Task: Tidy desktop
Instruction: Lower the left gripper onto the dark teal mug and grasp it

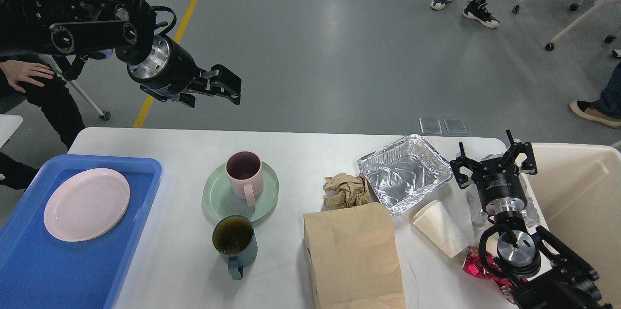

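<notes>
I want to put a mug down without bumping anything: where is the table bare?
The desktop is bare along its far edge, between the blue tray and the green plate, and between that plate and the crumpled paper. It is crowded on the right, around the foil tray, paper bag and paper cup.

white tabletop. blue tray, pink plate. pink mug on mint plate; teal mug. brown paper bag, silver foil tray, beige bin.
</notes>
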